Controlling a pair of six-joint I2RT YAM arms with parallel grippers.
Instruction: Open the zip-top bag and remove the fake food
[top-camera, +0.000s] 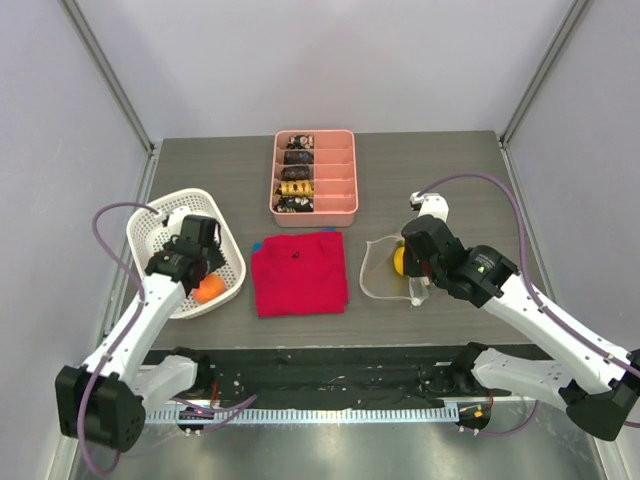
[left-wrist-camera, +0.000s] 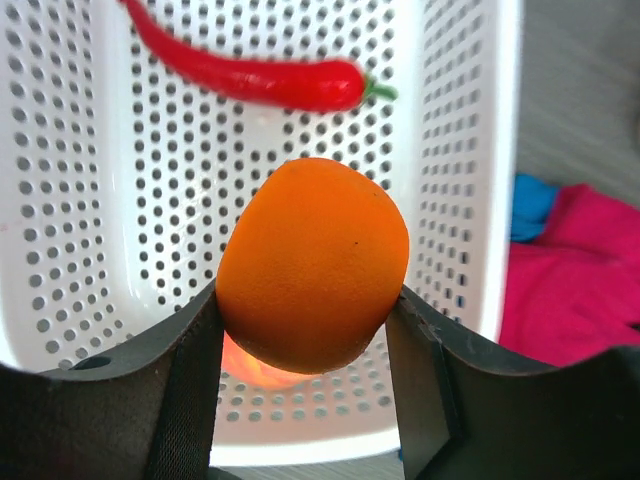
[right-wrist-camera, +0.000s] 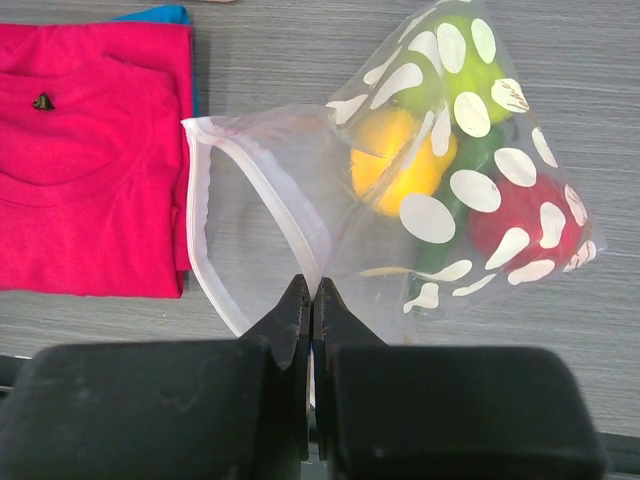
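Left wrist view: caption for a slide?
Left end effector holds an orange over the white basket, red chili inside.

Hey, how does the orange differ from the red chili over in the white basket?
The orange is round and dimpled; the red chili is long, thin and glossy, with a green stem. The orange sits clamped in the jaws of the left gripper, while the chili lies loose on the floor of the white basket. Both are fake food out of the zip-top bag.

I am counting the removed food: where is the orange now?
The left gripper holds the orange over the white basket, on the left of the top view, close to the red chili.
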